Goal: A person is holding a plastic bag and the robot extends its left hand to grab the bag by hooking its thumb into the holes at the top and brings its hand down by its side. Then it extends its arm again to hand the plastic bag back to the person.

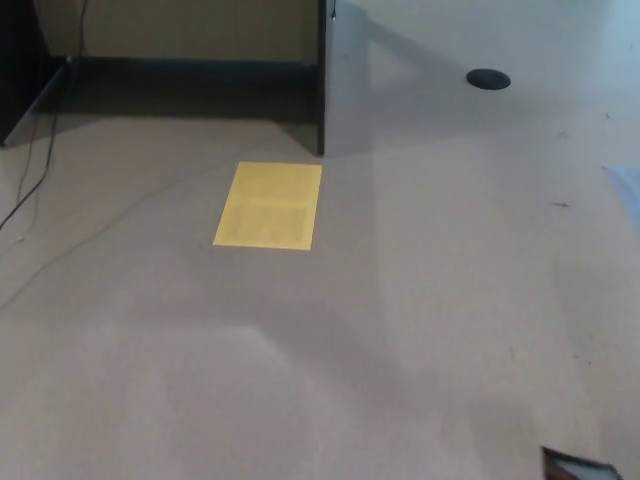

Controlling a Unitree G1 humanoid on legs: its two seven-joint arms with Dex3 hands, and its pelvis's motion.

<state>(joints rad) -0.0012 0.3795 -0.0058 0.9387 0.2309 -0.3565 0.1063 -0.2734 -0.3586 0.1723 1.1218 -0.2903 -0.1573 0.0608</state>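
Observation:
No plastic bag and no person show in the head view. Neither of my hands nor any part of my arms is in the picture. The camera looks down at a grey-beige floor [420,330].
A yellow sheet [269,205] lies flat on the floor at left of centre. A dark upright panel [323,90] stands behind it, with dark furniture [25,70] at far left and a thin cable [35,170] trailing down. A round black disc [488,79] sits far right. A small dark object [575,466] shows at the bottom right edge.

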